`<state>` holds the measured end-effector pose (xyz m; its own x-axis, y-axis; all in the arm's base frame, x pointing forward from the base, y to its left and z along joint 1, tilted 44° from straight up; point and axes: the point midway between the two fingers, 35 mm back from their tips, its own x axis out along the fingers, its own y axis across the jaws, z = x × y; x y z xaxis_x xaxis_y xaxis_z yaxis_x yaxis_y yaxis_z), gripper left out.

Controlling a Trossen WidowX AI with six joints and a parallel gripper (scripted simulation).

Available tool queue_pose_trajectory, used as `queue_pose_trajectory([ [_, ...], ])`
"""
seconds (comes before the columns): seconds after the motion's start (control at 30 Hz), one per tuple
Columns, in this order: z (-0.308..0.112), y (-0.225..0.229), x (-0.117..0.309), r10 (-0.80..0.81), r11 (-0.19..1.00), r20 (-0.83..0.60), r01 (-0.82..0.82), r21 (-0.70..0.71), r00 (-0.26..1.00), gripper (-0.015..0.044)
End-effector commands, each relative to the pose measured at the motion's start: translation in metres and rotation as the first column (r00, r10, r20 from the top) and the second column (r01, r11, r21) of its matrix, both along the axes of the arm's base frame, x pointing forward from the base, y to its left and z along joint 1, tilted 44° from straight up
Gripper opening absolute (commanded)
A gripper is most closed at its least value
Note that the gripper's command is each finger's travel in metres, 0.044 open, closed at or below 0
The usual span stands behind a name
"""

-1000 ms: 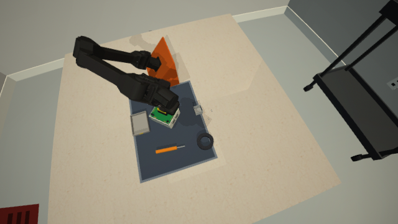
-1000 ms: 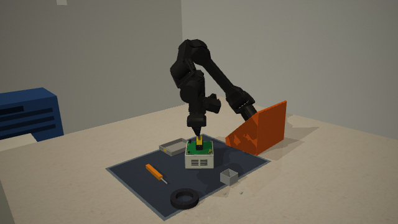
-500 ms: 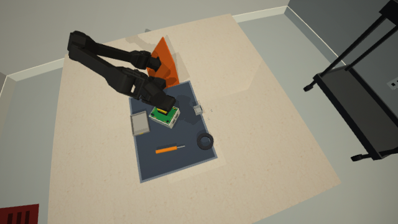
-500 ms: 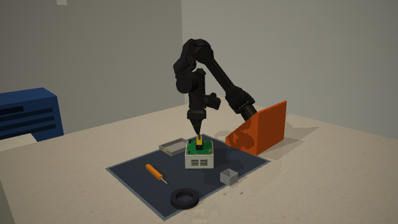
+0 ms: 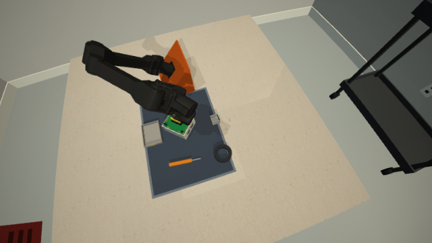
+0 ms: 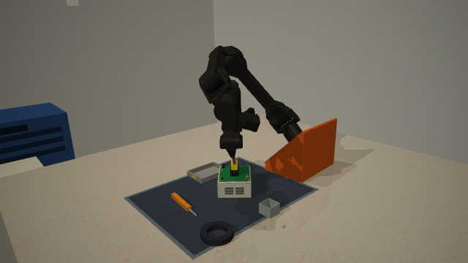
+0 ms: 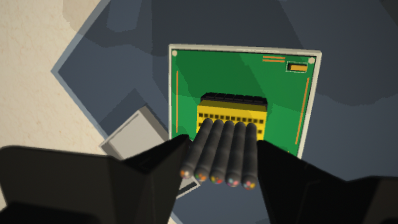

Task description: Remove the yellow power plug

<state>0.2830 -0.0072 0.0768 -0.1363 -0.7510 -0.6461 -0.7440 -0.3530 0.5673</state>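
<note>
The yellow plug (image 5: 171, 119) (image 6: 234, 165) (image 7: 232, 111) sits gripped between the jaws.

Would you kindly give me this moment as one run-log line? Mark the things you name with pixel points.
gripper (image 6: 233, 158) (image 7: 222, 145): shut on yellow power plug (image 6: 234, 165) (image 7: 232, 111) | plug: at black socket (image 6: 234, 173) (image 7: 235, 98) | grey tray (image 5: 152, 133) (image 6: 205, 173) (image 7: 135, 134): no plug inside

On the side of the pale box (image 5: 190, 130) under the circuit board (image 5: 175, 126) we can see short dark vent slots in the exterior view. We can read no words, numbers, brands or signs on anything in the three views.
</note>
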Motion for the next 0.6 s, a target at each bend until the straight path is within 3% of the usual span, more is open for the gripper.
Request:
queue_pose_trajectory([
  [0.0, 0.008, 0.012, 0.001, 0.048, 0.998, 0.033, -0.049, 0.037, 0.998, 0.0000],
  [0.33, 0.021, 0.007, -0.013, 0.148, 0.969, 0.169, -0.177, 0.172, 0.974, 0.0000],
  [0.57, 0.018, 0.012, -0.007, 0.106, 0.987, 0.106, -0.118, 0.113, 0.989, 0.0000],
])
